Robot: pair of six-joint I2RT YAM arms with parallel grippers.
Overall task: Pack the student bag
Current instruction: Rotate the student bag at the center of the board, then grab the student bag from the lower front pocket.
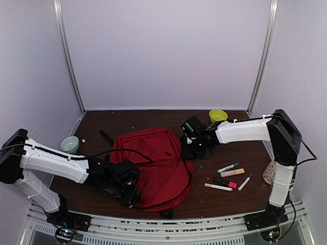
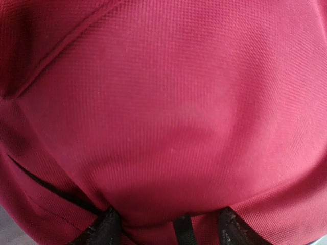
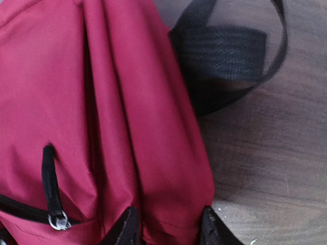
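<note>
The student bag (image 1: 153, 163), a dark-red backpack with black straps, lies flat in the middle of the table. My left gripper (image 1: 127, 193) is at its near-left edge. In the left wrist view red fabric (image 2: 168, 112) fills the frame and bulges between the fingertips (image 2: 104, 230), with a black strap (image 2: 184, 229) between them; the jaws are part open around this thick fold. My right gripper (image 1: 192, 145) is at the bag's right edge, its fingertips (image 3: 125, 227) closing on a pleated fold of fabric (image 3: 168, 194). A zipper pull (image 3: 60, 220) lies just to the left.
Several markers (image 1: 228, 176) lie on the table right of the bag. A green bowl (image 1: 218, 115) stands at the back right, a pale blue bowl (image 1: 69, 144) at the left, a patterned cup (image 1: 271, 172) at the far right. A black strap loop (image 3: 230, 51) lies on the wood.
</note>
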